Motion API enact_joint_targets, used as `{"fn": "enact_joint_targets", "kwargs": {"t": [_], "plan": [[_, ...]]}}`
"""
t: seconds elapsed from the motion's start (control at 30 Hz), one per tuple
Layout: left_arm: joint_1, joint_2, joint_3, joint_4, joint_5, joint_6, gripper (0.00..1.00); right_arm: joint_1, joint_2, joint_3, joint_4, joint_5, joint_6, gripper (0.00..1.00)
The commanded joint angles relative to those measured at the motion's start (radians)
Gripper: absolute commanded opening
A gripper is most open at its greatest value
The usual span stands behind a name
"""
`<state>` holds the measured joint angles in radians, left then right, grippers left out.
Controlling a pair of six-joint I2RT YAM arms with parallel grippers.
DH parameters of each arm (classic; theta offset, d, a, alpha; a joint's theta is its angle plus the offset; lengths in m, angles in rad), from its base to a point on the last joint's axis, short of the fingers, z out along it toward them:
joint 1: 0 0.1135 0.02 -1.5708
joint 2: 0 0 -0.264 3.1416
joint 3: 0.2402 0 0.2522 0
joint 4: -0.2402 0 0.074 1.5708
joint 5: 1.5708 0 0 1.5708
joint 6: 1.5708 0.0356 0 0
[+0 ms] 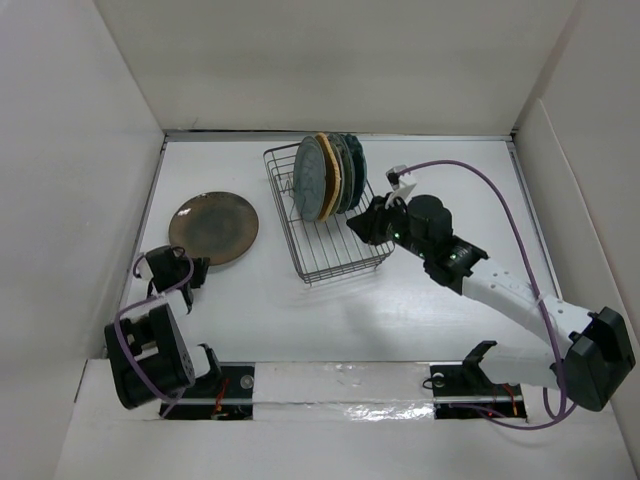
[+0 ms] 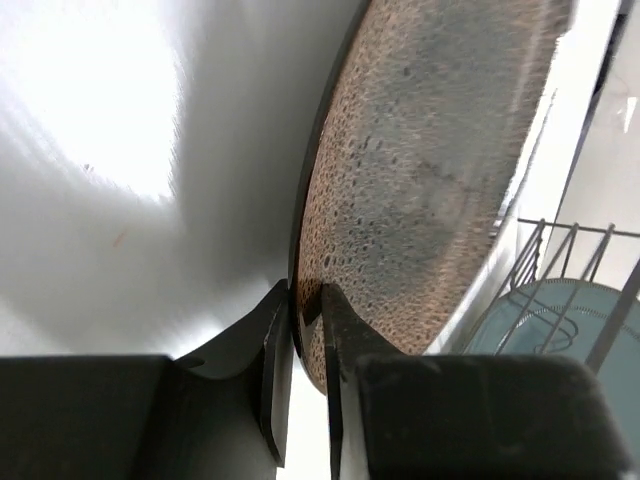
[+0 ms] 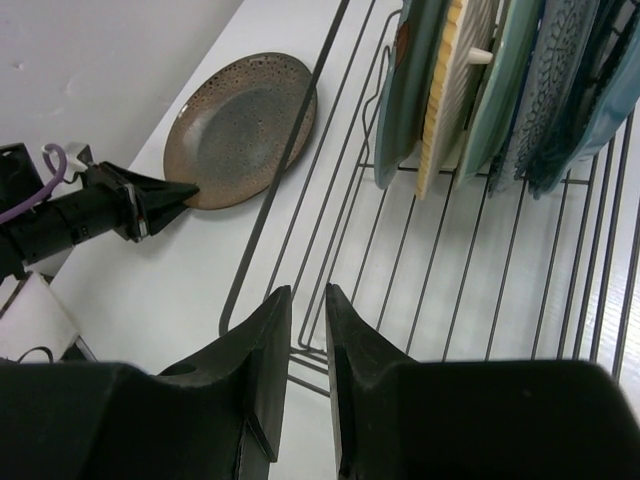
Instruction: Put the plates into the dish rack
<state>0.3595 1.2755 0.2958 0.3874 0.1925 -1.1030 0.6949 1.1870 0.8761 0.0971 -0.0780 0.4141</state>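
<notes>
A large brown plate (image 1: 214,228) lies on the white table, left of the dish rack (image 1: 345,255). My left gripper (image 1: 193,270) is shut on the plate's near rim. In the left wrist view the two jaws (image 2: 305,300) pinch the speckled brown plate (image 2: 420,170). Several plates (image 1: 328,175) stand upright in the far end of the rack. The right wrist view shows them as grey-green (image 3: 405,90), tan (image 3: 455,90), teal (image 3: 510,90) and blue patterned (image 3: 560,90). My right gripper (image 1: 360,225) hovers over the rack's right side. Its jaws (image 3: 305,295) are nearly together with nothing between them.
White walls enclose the table on the left, back and right. The rack's near half (image 3: 470,290) holds no plates. The brown plate (image 3: 240,125) and my left gripper (image 3: 150,200) show in the right wrist view. The rack's wires (image 2: 560,280) show at the right of the left wrist view.
</notes>
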Motion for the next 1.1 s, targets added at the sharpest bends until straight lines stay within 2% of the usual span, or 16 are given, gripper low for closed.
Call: {"fn": "enact_joint_targets", "kwargs": {"t": [0.0,0.13,0.2,0.23,0.27,0.37,0.5,0.67,0.77,0.93,1.07], "plan": [[0.002,-0.169,-0.005,-0.125,-0.111,0.12,0.0,0.026,-0.021,0.043,0.027,0.021,-0.021,0.25],[0.002,-0.388,0.06,-0.208,-0.14,0.169,0.0,0.046,-0.039,0.053,0.021,0.03,-0.024,0.25],[0.002,-0.486,0.11,-0.231,-0.162,0.21,0.0,0.055,-0.046,0.064,0.016,0.017,-0.024,0.29],[0.002,-0.513,0.124,-0.235,-0.163,0.222,0.0,0.055,-0.049,0.075,0.019,-0.008,-0.021,0.35],[0.002,-0.546,0.149,-0.236,-0.162,0.235,0.0,0.066,-0.049,0.077,0.03,-0.025,-0.012,0.5],[0.002,-0.553,0.187,-0.254,-0.145,0.276,0.0,0.066,-0.027,0.092,0.052,-0.098,0.011,0.69],[0.002,-0.597,0.249,-0.272,-0.096,0.311,0.0,0.086,0.012,0.109,0.09,-0.164,0.052,0.8],[-0.022,-0.653,0.331,-0.312,-0.1,0.33,0.0,0.117,0.077,0.147,0.11,-0.183,0.074,0.85],[-0.031,-0.673,0.374,-0.32,-0.044,0.312,0.0,0.117,0.121,0.191,0.121,-0.187,0.092,0.9],[-0.053,-0.679,0.459,-0.315,0.061,0.266,0.0,0.126,0.189,0.251,0.176,-0.187,0.155,0.93],[-0.073,-0.683,0.491,-0.285,0.139,0.218,0.0,0.126,0.276,0.319,0.124,-0.129,0.178,0.96]]}}
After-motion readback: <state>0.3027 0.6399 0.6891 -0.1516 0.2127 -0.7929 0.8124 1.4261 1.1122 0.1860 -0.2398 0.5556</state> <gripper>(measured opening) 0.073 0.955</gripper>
